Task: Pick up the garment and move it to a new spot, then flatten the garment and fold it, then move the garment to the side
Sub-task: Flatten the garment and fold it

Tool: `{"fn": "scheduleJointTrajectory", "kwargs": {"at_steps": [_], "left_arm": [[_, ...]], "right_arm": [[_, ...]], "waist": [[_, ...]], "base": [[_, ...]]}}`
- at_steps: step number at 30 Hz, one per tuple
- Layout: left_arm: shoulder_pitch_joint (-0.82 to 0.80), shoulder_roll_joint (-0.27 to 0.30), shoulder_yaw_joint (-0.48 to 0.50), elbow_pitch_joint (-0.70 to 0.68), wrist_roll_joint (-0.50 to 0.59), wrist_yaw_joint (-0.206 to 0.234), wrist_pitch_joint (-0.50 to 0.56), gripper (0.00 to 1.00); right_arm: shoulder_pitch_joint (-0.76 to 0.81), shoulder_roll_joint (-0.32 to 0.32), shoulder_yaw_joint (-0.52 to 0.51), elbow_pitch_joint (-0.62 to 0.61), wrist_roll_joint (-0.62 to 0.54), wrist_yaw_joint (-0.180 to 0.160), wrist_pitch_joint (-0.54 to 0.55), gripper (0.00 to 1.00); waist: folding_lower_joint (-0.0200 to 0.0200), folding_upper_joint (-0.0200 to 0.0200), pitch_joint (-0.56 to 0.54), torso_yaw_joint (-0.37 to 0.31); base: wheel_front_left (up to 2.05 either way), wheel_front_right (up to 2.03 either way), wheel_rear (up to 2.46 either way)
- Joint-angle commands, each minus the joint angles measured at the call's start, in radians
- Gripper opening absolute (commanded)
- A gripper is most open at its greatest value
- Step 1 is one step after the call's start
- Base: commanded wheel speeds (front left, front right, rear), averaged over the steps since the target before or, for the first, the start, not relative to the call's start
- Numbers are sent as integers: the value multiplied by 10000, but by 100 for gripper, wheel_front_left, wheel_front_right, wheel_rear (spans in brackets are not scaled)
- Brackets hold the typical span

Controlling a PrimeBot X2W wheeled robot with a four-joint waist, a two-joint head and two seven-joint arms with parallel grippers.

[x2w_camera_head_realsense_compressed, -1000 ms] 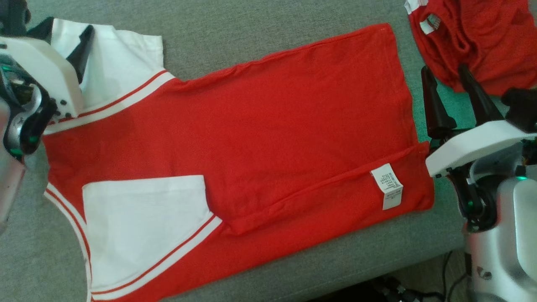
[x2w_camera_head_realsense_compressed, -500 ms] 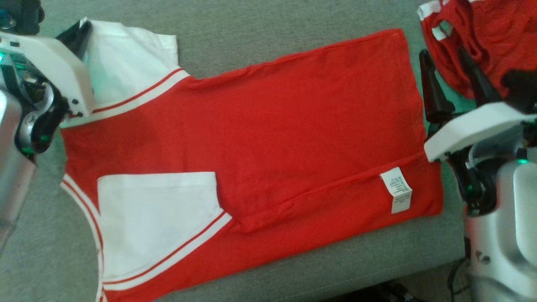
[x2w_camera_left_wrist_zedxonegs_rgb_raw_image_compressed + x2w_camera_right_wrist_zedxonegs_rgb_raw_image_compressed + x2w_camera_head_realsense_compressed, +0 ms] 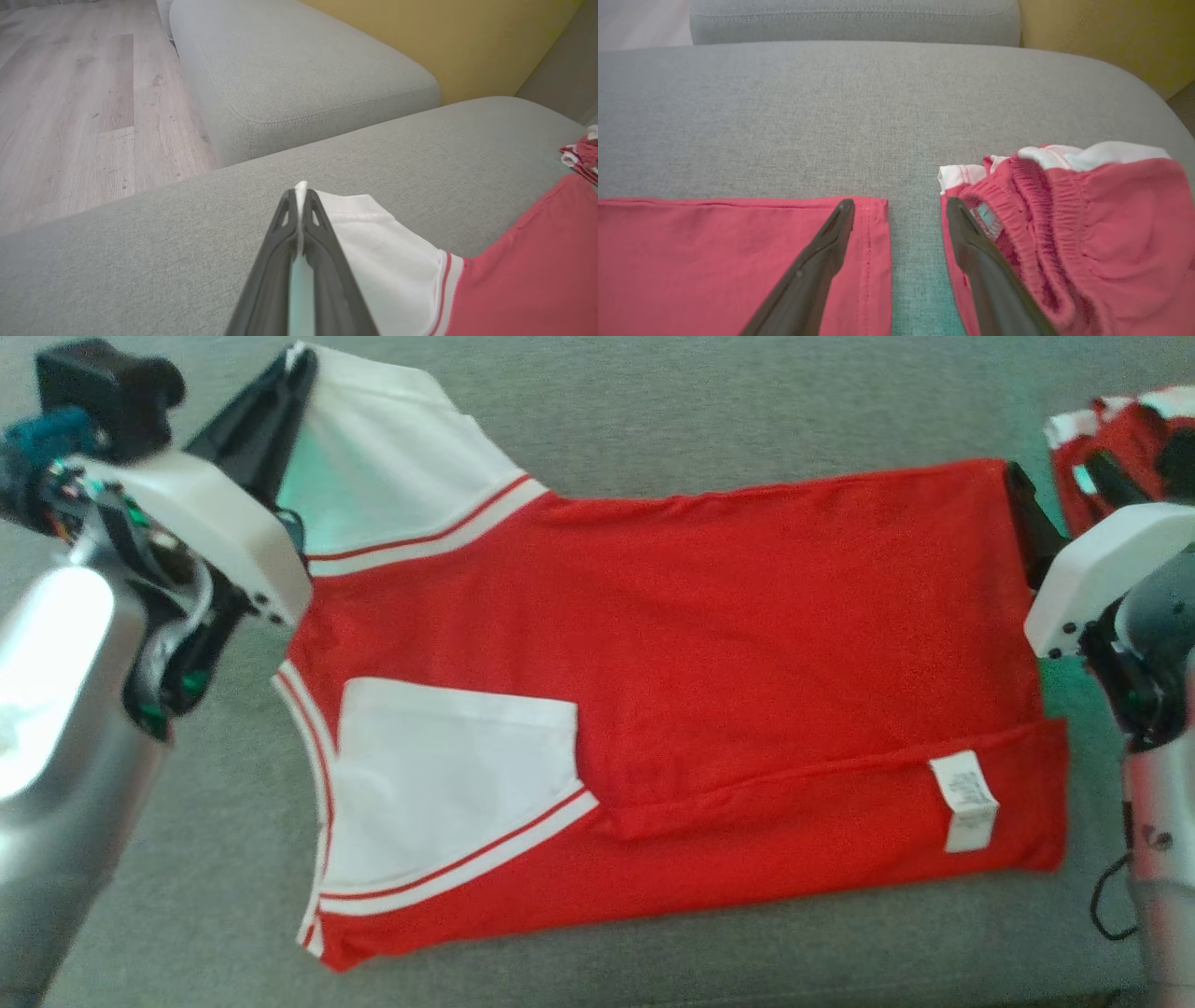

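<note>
Red garment (image 3: 747,644) — its white sleeve (image 3: 392,457) pinched inside the left gripper (image 3: 300,193).

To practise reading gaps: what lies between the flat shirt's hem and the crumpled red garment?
Bare grey cushion separates shirt from crumpled garment, straddled by the right gripper: right wrist view.

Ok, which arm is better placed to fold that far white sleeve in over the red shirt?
Left. The left claw is shut on the tip of the white sleeve, ready to carry it over. The right claw hangs open at the hem end of the red shirt, holding nothing, far from that sleeve.
</note>
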Motion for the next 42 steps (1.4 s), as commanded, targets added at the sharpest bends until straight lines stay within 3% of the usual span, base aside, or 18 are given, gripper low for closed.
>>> {"fn": "scheduleJointTrajectory", "kwargs": {"at_steps": [1, 12, 13, 15, 16, 17, 25, 32, 42], "left_arm": [[-94, 347, 477, -613, 52, 103, -173, 0], [426, 160, 229, -1859, 95, 342, -349, 0], [420, 152, 212, -1862, 100, 342, -348, 0], [409, 137, 187, -1835, 99, 340, -347, 0], [407, 132, 177, -1812, 95, 337, -346, 0], [409, 128, 170, -1785, 86, 334, -349, 0], [641, 193, 159, -1623, 29, 333, -516, 0], [1507, 320, 137, -2066, -47, 458, -934, 0], [3845, 514, 84, -3106, -165, 1167, -1825, 0]], "right_arm": [[-301, -254, 111, -122, 69, 65, 201, 100], [-1223, -308, 44, 1664, 460, 65, 1079, 100], [-1293, -291, 48, 1810, 438, 65, 1113, 95], [-1406, -284, 178, 2087, 410, 65, 1176, 40], [-1450, -278, 250, 2190, 437, 65, 1168, 27], [-1479, -273, 303, 2283, 459, 65, 1156, 2], [-1496, -408, 541, 2423, 335, 65, 383, 0], [-655, -428, 546, 1811, 593, 65, -496, 0], [1764, -63, -145, 167, 565, 65, -1093, 0]], "waist": [[1, 0, -108, 373], [1, 0, 190, 868], [1, 0, 192, 872], [1, 0, 176, 869], [1, 0, 159, 860], [1, 0, 135, 848], [1, 0, -352, 736], [1, 0, -1213, 789], [1, 0, -2463, 1048]], "base": [[0, 0, 0], [0, 0, 0], [0, 0, 0], [0, 0, 0], [0, 0, 0], [0, 0, 0], [0, 0, 0], [0, 0, 0], [0, 0, 0]]}}
